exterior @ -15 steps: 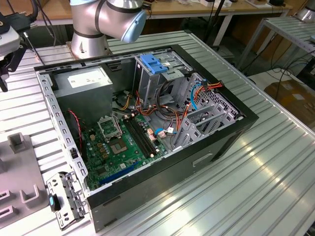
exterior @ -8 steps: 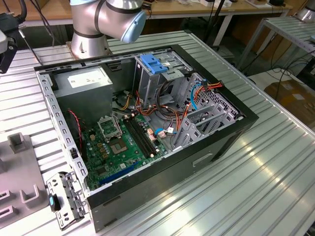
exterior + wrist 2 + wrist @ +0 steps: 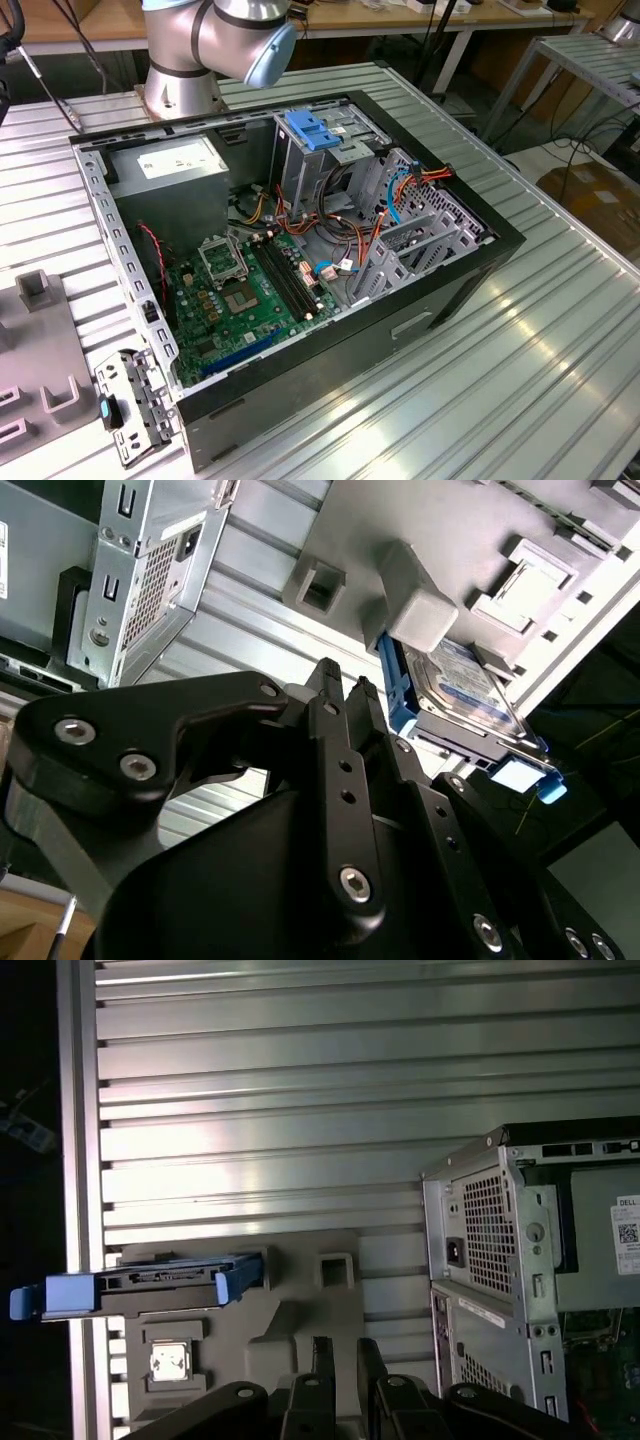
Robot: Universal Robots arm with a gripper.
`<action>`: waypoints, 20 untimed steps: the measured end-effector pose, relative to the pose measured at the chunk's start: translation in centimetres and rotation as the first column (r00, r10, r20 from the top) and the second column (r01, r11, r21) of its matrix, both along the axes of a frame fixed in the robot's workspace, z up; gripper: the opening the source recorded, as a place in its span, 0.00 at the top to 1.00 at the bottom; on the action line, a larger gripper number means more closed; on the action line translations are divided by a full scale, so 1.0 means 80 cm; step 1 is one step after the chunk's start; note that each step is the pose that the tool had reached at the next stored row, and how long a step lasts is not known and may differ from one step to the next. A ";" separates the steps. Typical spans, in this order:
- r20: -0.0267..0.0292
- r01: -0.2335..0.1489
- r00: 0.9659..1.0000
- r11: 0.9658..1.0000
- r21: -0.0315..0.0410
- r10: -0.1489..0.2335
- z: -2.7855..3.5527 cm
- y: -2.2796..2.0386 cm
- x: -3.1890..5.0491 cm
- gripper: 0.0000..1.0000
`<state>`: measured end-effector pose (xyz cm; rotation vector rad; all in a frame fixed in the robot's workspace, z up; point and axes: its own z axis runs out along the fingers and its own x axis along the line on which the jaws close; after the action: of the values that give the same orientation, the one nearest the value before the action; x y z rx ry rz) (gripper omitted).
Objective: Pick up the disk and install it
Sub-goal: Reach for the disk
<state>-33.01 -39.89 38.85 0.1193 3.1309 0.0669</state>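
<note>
Claw (image 3: 344,1348), ribbed metal table (image 3: 300,1110), blue-framed disk (image 3: 150,1282)

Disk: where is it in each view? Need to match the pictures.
Exterior view: the grey holder plate that carries it sits at the exterior view's left edge, beside the computer case.
Second wrist view: disk, label face showing, on the holder plate next to a pale block.
First wrist view: disk seen edge-on, on the holder plate.
Shared landmark: the computer case.
</note>
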 end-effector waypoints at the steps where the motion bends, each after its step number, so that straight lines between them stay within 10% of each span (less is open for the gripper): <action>1: 0.000 0.000 1.000 1.000 0.000 0.000 -0.0001 0.0000 -0.002 0.76; 13: 0.000 0.000 1.000 1.000 0.000 0.000 -0.0005 0.0006 -0.027 0.76; 20: 0.000 0.000 1.000 1.000 0.000 0.000 -0.0017 0.0133 -0.069 0.76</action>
<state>-38.56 -38.83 38.72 0.1194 3.1309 0.0669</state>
